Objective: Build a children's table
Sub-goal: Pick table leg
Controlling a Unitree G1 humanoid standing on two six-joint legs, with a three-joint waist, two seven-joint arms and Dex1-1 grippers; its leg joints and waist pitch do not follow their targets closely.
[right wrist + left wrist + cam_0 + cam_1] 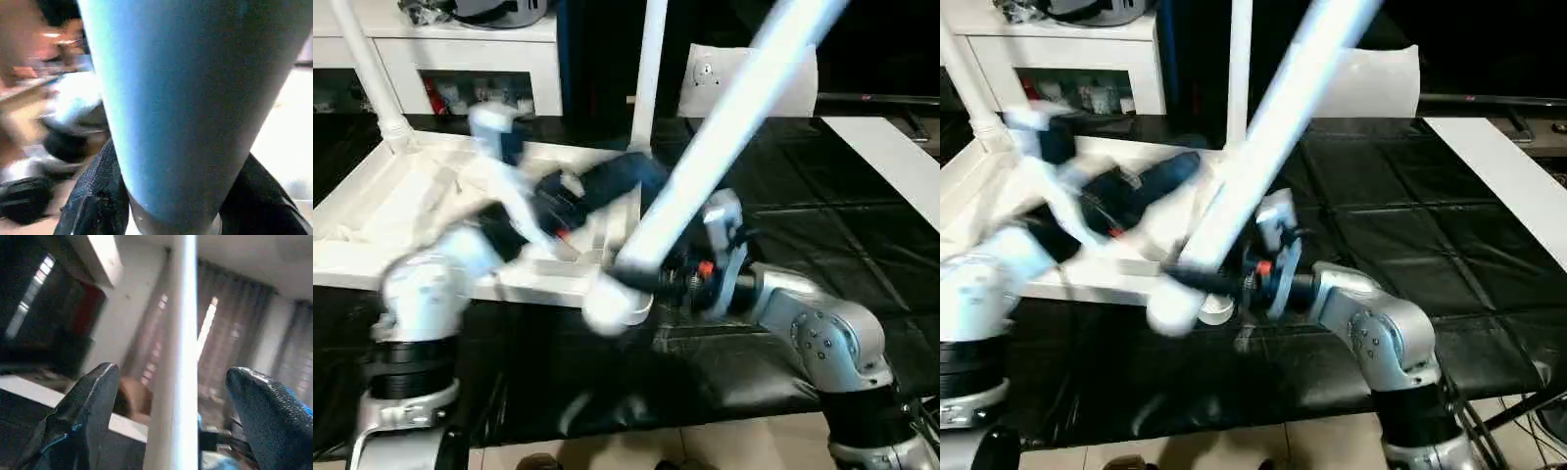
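Note:
The children's table lies upside down on the black work surface, its white ribbed top (pixel 372 220) at the left. One white leg (pixel 372 73) stands in the far left corner socket and another leg (pixel 649 69) stands at the back right corner. A third leg (pixel 734 108) leans steeply, its thick end at the front right corner socket (pixel 617 305). My right gripper (pixel 674 279) is shut on this leg near its thick end (pixel 186 98). My left gripper (pixel 641 171) is blurred over the table top. It is open and empty, with the leg (pixel 178 333) that my right gripper holds beyond its fingertips.
A white cabinet (pixel 460 59) with shelves stands behind the table top. A white board (pixel 891 157) lies at the right of the black surface (pixel 803 225), and a pale sheet (pixel 705 78) stands at the back. The surface's front edge and floor tiles (pixel 705 446) are below.

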